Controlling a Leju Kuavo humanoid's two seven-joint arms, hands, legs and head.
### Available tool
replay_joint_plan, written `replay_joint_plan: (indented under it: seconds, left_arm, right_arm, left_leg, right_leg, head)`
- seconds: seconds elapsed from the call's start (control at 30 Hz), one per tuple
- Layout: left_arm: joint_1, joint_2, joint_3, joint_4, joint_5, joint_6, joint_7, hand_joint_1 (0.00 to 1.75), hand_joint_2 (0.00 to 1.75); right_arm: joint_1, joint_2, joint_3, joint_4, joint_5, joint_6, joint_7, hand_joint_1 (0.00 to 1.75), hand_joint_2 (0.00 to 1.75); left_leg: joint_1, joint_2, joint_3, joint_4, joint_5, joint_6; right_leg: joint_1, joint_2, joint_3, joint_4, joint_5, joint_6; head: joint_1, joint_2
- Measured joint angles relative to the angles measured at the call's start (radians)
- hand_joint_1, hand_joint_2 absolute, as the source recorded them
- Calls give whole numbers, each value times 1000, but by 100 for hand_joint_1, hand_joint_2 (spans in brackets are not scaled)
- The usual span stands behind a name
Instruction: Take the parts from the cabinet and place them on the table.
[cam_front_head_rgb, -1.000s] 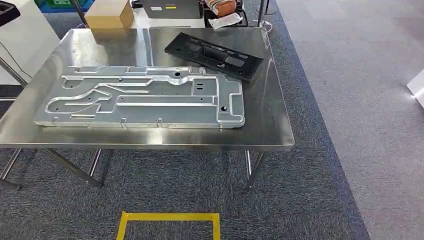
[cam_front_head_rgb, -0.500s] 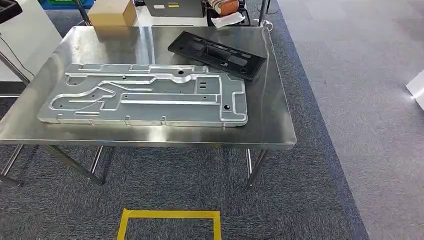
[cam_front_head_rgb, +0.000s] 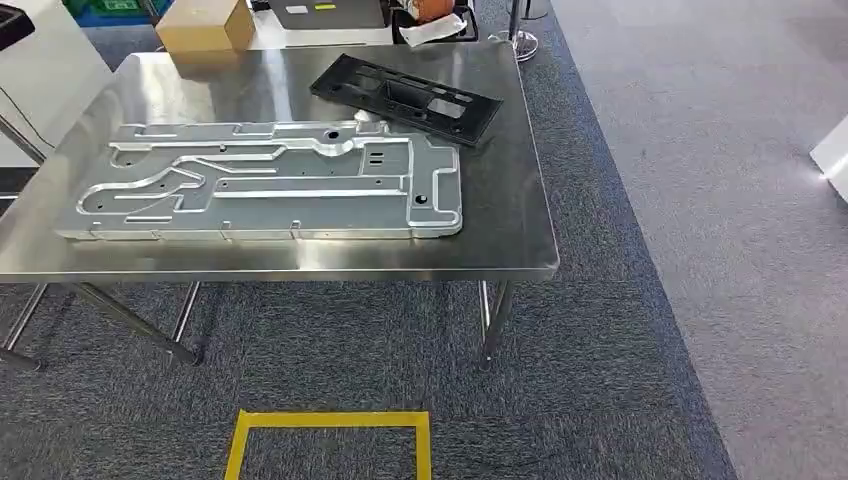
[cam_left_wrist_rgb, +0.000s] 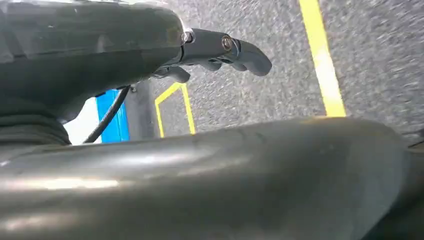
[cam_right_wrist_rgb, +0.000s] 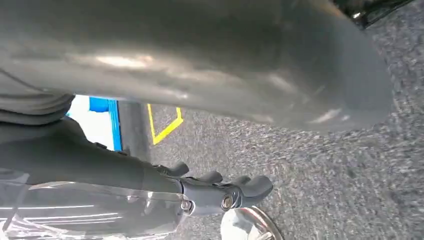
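Head view shows a stainless steel surface (cam_front_head_rgb: 500, 230) on thin metal legs, standing on grey carpet (cam_front_head_rgb: 600, 380). Two parts lie on it. A large silver metal plate (cam_front_head_rgb: 262, 182) with raised channels and small holes lies flat across the middle and left of the surface, its long side parallel to the near edge. A black plastic panel (cam_front_head_rgb: 405, 99) with rectangular cut-outs lies flat beyond the plate, toward the far right corner, turned at an angle to the surface edges. The panel's near long edge is just beside the plate's far edge; contact between the two cannot be determined. A cardboard box (cam_front_head_rgb: 205, 25) stands behind the far edge of the surface. A rectangle of yellow tape (cam_front_head_rgb: 330, 420) marks the carpet in front of the surface.

Left wrist view shows the left hand (cam_left_wrist_rgb: 220, 50) over the carpet, fingers slightly curled and extended, holding nothing. A yellow tape line (cam_left_wrist_rgb: 322, 60) runs across the carpet beyond the fingers.

Right wrist view shows the right hand (cam_right_wrist_rgb: 225, 192) over the carpet, fingers slightly curled and apart, holding nothing. A round metal base (cam_right_wrist_rgb: 247, 225) sits on the carpet close to the fingertips.

Both hands are released and well apart from the plate and the panel, which rest on the surface.
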Motion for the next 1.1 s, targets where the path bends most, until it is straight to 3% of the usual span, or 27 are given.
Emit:
replay_joint_plan:
  seconds: [0.03,0.1,0.13,0.17,0.23,0.43,0.47,0.5,0.53,0.57,0.63,0.67,0.7,0.73,0.83,0.87,0.9,0.93,0.97,1.0,1.03,1.07,1.1]
  left_arm:
    - [-1,0,0,0,0,1,0,0,0]
    - [-3,0,0,0,1,2,1,0,0]
    - [-8,3,0,0,1,3,2,0,0]
    - [-9,2,0,0,1,3,2,0,0]
    - [-9,2,0,0,2,3,2,0,0]
    - [-8,2,0,0,2,3,2,0,0]
    - [-6,1,0,0,2,3,2,0,0]
    - [-6,-3,0,0,2,2,2,0,0]
    - [-7,-4,-1,0,2,3,2,0,0]
    - [-6,-5,-1,0,2,2,2,0,0]
    - [-7,-6,-1,0,2,2,2,0,0]
    - [-7,-7,-1,0,2,2,2,0,0]
    - [-7,-8,-1,0,2,2,1,0,0]
    - [-7,-8,-1,0,2,2,1,0,0]
    - [-7,-8,-1,0,2,2,1,0,0]
    - [-5,-8,-1,0,2,2,1,0,0]
    - [-4,-8,-1,0,2,2,1,0,0]
    - [-4,-8,-2,0,2,2,2,0,0]
    - [-3,-8,-2,0,1,2,2,0,0]
    - [-2,-8,-2,0,1,2,2,0,0]
    - [-3,-8,-3,0,0,2,2,0,0]
    - [-3,-8,-3,0,-2,2,2,0,0]
    - [-3,-8,-4,0,-4,2,2,0,0]
  right_arm:
    - [0,0,0,0,0,0,0,0,0]
    - [-3,0,0,0,2,0,0,0,0]
    - [-3,5,0,0,3,0,0,0,0]
    - [-2,5,0,0,3,0,0,0,0]
    - [-3,5,0,0,3,1,0,0,0]
    - [-3,5,0,0,3,1,0,0,0]
    - [0,5,0,0,3,1,2,0,0]
    - [1,4,0,1,3,1,3,0,0]
    - [-1,3,1,1,3,0,4,0,0]
    - [0,3,1,1,3,0,4,0,0]
    - [-1,2,1,0,3,0,4,0,0]
    - [-2,1,1,0,3,0,4,0,0]
    - [-4,0,1,-1,3,1,4,0,0]
    - [-5,0,1,-1,4,1,3,0,0]
    - [-5,0,4,0,19,6,-1,0,0]
    - [-2,5,5,1,21,8,-1,0,175]
    - [-8,6,8,1,24,13,-3,0,175]
    - [-8,6,11,1,28,15,-4,0,175]
    - [-8,6,12,1,32,16,-5,0,0]
    - [-8,7,12,1,34,15,-6,0,0]
    - [-7,7,12,1,33,15,-8,0,0]
    - [-7,8,12,1,33,14,-8,0,0]
    - [-7,10,12,1,31,14,-8,0,0]
  left_leg:
    - [-4,0,48,-70,30,10]
    - [-19,-5,179,-268,92,40]
    - [-25,-6,203,-320,78,46]
    - [-32,-1,197,-320,94,43]
    - [-38,-2,190,-317,104,50]
    - [-39,-2,189,-318,106,52]
    - [-38,0,185,-330,124,57]
    - [-23,3,184,-342,140,60]
    - [-30,12,135,-346,181,76]
    - [-32,19,89,-335,212,72]
    - [-31,20,52,-318,226,67]
    - [-30,21,37,-307,230,62]
    - [-33,21,23,-293,233,57]
    - [-36,20,15,-280,237,53]
    - [-34,23,11,-284,262,36]
    - [-33,19,4,-281,264,30]
    - [-30,10,-8,-262,219,21]
    - [-26,4,-24,-209,148,14]
    - [-22,2,-40,-142,88,8]
    - [-19,2,-52,-67,42,4]
    - [-19,1,-58,-8,27,1]
    - [-18,1,-50,19,45,1]
    - [-16,1,-21,4,89,2]
  right_leg:
    - [4,2,-8,0,8,0]
    - [6,6,-19,0,24,1]
    - [10,6,-22,-2,31,8]
    - [6,4,-21,-6,39,15]
    - [0,1,-21,-14,56,29]
    - [0,1,-20,-16,58,30]
    - [4,3,-20,-25,73,39]
    - [2,1,-25,-15,66,39]
    - [3,0,-65,145,-135,44]
    - [3,0,-63,274,-144,50]
    - [1,-3,21,189,-67,51]
    - [0,-7,84,105,-55,50]
    - [1,-12,156,6,-87,48]
    - [6,-9,187,-57,-113,40]
    - [10,-8,171,-54,-101,16]
    - [3,-12,161,-62,-87,6]
    - [3,-13,146,-61,-73,-1]
    - [2,-13,130,-61,-60,-8]
    - [3,-13,115,-61,-48,-10]
    - [4,-13,98,-59,-36,-10]
    - [5,-12,81,-57,-24,-8]
    - [4,-12,64,-54,-13,-6]
    - [4,-12,46,-51,-2,-4]
  head:
    - [0,0]
    - [0,0]
    - [0,0]
    - [0,0]
    - [0,0]
    - [0,0]
    - [0,0]
    - [0,0]
    - [0,0]
    - [0,0]
    - [0,0]
    - [0,0]
    - [0,0]
    - [-1,0]
    - [0,0]
    - [0,0]
    - [-1,0]
    - [0,0]
    - [0,0]
    - [0,0]
    - [0,0]
    - [0,0]
    - [0,0]
